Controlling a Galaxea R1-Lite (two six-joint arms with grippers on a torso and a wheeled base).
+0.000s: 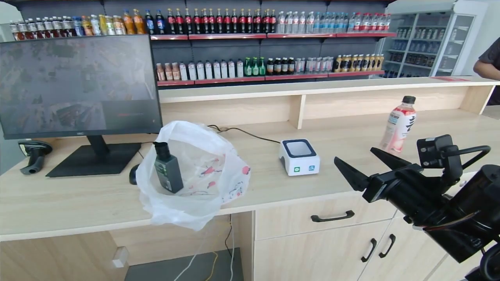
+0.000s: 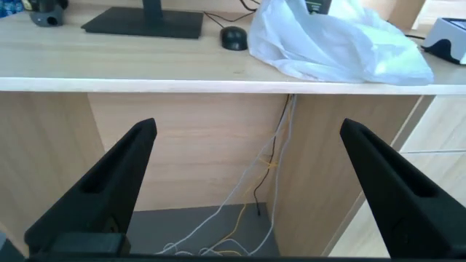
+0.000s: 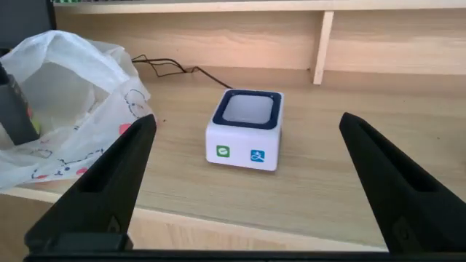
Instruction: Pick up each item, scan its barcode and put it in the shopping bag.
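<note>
Left gripper (image 2: 247,131): jaws wide apart, nothing between them. It sits in front of and above the edge of the counter (image 1: 78,195), well left of the barcode scanner (image 1: 299,157), facing the recess where cables (image 2: 255,189) hang.

Shopping bag (image 1: 203,171): thin white plastic with red print, mouth open. It is slumped on the counter left of the scanner, its lower part sagging over the front edge. Inside is one dark green bottle (image 1: 168,169) with a black cap, upright and slightly tilted.

Barcode scanner: small white box, dark-rimmed window facing up.

Pink drink bottle (image 1: 398,125): black cap, pale pink and white label. It stands upright on the counter, right of the scanner and farther back, touching nothing.

Right gripper (image 1: 354,154): jaws spread wide, empty. It is held at the counter's front edge just right of the scanner, fingertips aimed toward the scanner. The pink bottle stands beyond this gripper and a little to its right, clear of both fingers.
</note>
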